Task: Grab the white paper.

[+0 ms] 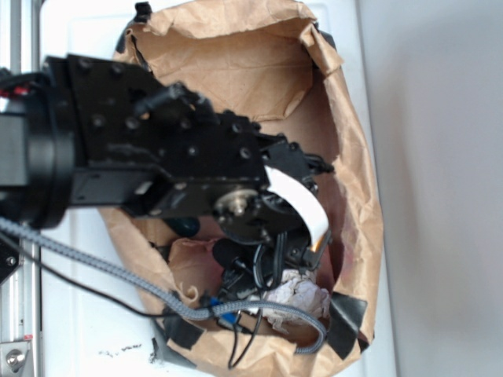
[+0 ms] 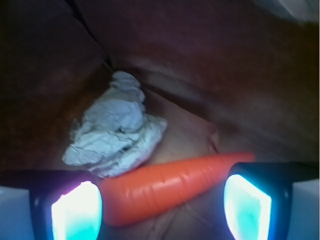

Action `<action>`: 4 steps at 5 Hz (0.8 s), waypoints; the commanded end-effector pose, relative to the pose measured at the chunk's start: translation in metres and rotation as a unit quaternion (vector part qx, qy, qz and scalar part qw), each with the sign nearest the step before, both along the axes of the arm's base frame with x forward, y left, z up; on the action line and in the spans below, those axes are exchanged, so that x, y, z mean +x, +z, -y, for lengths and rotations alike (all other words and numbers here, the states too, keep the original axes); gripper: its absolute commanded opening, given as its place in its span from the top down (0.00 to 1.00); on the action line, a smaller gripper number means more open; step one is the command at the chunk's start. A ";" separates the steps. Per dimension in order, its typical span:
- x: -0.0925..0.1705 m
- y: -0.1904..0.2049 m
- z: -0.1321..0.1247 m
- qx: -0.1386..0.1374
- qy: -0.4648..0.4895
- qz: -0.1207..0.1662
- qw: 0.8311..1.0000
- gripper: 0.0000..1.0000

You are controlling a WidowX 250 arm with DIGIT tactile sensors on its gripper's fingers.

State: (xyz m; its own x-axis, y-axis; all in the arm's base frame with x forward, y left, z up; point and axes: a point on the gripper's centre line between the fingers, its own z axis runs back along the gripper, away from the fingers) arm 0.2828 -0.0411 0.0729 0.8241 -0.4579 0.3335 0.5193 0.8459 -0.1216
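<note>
The white paper [image 2: 115, 127] is a crumpled greyish-white wad lying on the brown bag's floor, in the upper left of the wrist view. It also shows in the exterior view [image 1: 302, 298], low in the bag. My gripper [image 2: 162, 189] is open and holds nothing. An orange toy carrot [image 2: 175, 182] lies across the gap between its fingers, and its thick end touches the wad. The wad is beyond the fingertips, up and to the left. In the exterior view the black arm [image 1: 196, 157] reaches into the bag and hides the fingers.
The big creased brown paper bag [image 1: 354, 157] with black tape [image 1: 346, 314] encloses the gripper on all sides. A smooth white curved strip [image 1: 299, 206] sits on the arm. A grey braided cable [image 1: 94, 263] and black wires hang by the bag's lower edge.
</note>
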 end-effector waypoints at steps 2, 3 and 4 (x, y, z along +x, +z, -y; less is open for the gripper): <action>0.008 0.025 0.008 0.003 -0.035 0.035 0.999 0.00; 0.008 0.025 0.008 0.003 -0.035 0.035 0.999 0.00; 0.003 0.025 0.014 -0.010 -0.061 0.054 0.997 0.00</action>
State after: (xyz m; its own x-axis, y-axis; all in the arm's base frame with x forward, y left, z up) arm 0.2795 -0.0484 0.0736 0.7826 -0.5126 0.3533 0.5861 0.7979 -0.1407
